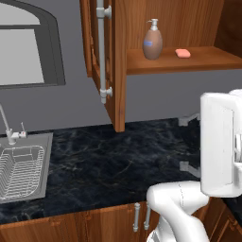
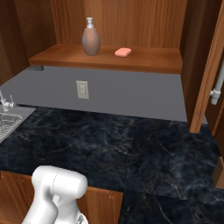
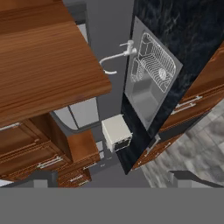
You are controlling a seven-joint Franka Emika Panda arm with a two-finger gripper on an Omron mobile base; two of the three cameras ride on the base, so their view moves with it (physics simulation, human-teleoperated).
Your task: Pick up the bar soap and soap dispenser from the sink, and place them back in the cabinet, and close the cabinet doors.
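Open cabinet door (image 1: 101, 52) juts over counter (image 1: 118, 160) — counter bare.

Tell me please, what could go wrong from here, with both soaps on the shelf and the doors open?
1. The soap dispenser stands upright on the cabinet shelf with the bar soap beside it; a careless sweep of the arm could knock them off.
2. The left cabinet door stands wide open over the counter, so a hard push on it might slam it.
3. The fingers are wide apart near the door's wooden panel; they may scrape it.
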